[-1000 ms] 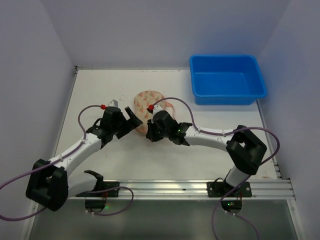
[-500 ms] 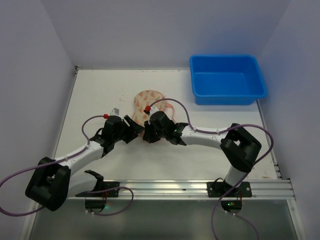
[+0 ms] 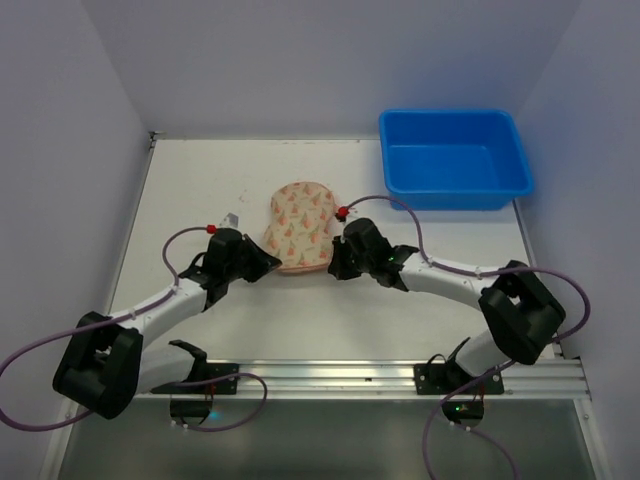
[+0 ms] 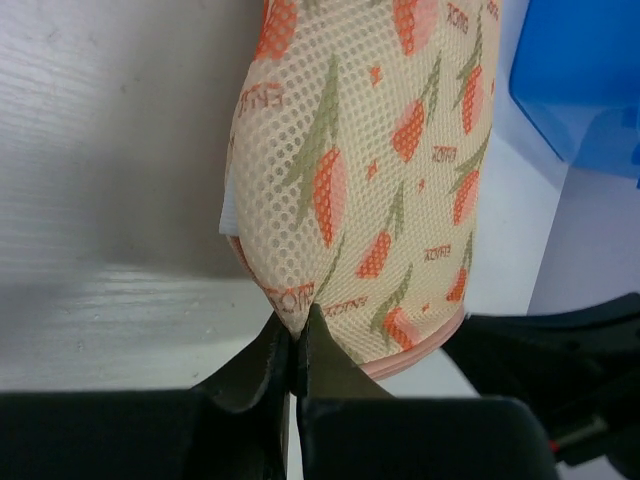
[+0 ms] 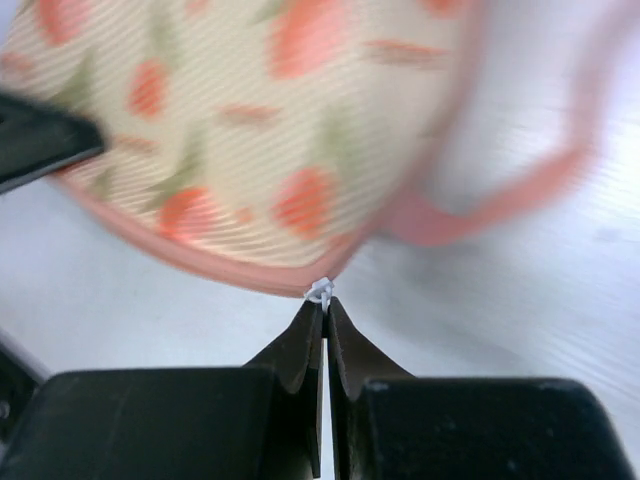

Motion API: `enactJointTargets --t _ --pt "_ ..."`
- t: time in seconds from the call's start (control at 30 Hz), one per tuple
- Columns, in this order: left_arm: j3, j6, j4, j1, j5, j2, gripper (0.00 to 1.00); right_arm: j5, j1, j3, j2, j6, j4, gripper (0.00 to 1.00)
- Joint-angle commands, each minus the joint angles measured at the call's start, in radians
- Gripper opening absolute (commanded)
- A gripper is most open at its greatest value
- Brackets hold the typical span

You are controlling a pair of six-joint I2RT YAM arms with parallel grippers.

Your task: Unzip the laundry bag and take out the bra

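Note:
The laundry bag (image 3: 300, 225) lies mid-table, a cream mesh pouch with orange and green print and pink trim. My left gripper (image 3: 272, 264) is shut, pinching the bag's near left corner (image 4: 292, 310) between its fingertips. My right gripper (image 3: 336, 262) is shut on the small white zipper pull (image 5: 321, 291) at the pink-trimmed near right edge of the bag (image 5: 240, 150). A pink strap (image 5: 500, 200) loops off to the right. The bra is hidden; only a thin white edge (image 4: 228, 210) peeks out at the bag's left side.
A blue plastic tub (image 3: 453, 158) stands at the back right of the table, and its corner (image 4: 585, 80) shows in the left wrist view. White walls close in the left, back and right sides. A metal rail (image 3: 400, 378) runs along the near edge.
The left gripper closed onto the bag's near left corner. The right arm swung right with the zipper pull, uncovering the bag, which now lies in full view.

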Motion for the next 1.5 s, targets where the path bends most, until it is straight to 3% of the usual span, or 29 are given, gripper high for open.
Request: enactJointTargets --t 0.0,0.1,0.2,0.3,0.33,0.43,0.5,0.53,0.6,0.9,1.0,1.2,1.3,1.33,1.47 --pt "0.065 0.139 -0.087 0.024 -0.087 -0.015 0.00 0.070 -0.109 -0.058 -0.116 -0.005 -0.120 0.00" --pt "0.108 0.208 -0.156 0.032 -0.112 0.007 0.00 0.076 -0.133 -0.055 -0.146 -0.031 -0.153 0.00" --pt "0.171 0.259 -0.196 0.047 -0.112 0.043 0.00 -0.015 -0.124 -0.041 -0.134 -0.051 -0.119 0.00" --pt "0.255 0.296 -0.210 0.064 -0.113 0.087 0.09 -0.091 -0.063 0.009 -0.081 -0.025 -0.081 0.00" --pt "0.277 0.299 -0.210 0.073 -0.112 0.127 0.19 -0.098 -0.013 0.034 -0.059 0.002 -0.075 0.00" --pt "0.352 0.279 -0.200 0.079 -0.060 0.204 0.38 -0.097 0.078 0.151 0.056 0.068 -0.053 0.00" --pt "0.375 0.259 -0.213 0.079 -0.026 0.225 0.67 -0.115 0.101 0.227 0.115 0.099 -0.024 0.00" --pt "0.376 0.242 -0.231 0.079 -0.026 0.218 0.90 -0.120 0.112 0.250 0.160 0.118 -0.015 0.00" --pt "0.361 0.212 -0.257 0.081 -0.063 0.172 1.00 -0.125 0.118 0.304 0.197 0.122 0.003 0.00" --pt "0.156 0.060 -0.260 0.079 -0.040 -0.027 1.00 -0.120 0.120 0.383 0.272 0.096 0.028 0.00" --pt "0.122 0.043 -0.289 0.079 -0.090 -0.084 1.00 -0.118 0.120 0.375 0.275 0.095 0.034 0.00" --pt "0.041 -0.023 -0.173 0.078 -0.008 -0.092 0.91 -0.132 0.126 0.370 0.286 0.093 0.068 0.00" --pt "0.044 -0.029 -0.134 0.060 -0.009 -0.057 0.66 -0.117 0.129 0.370 0.292 0.093 0.054 0.00" --pt "0.047 -0.031 -0.134 0.056 -0.014 -0.049 0.49 -0.109 0.129 0.367 0.291 0.096 0.050 0.00" --pt "0.050 -0.026 -0.137 0.056 -0.026 -0.032 0.15 -0.077 0.127 0.329 0.246 0.076 0.010 0.00"
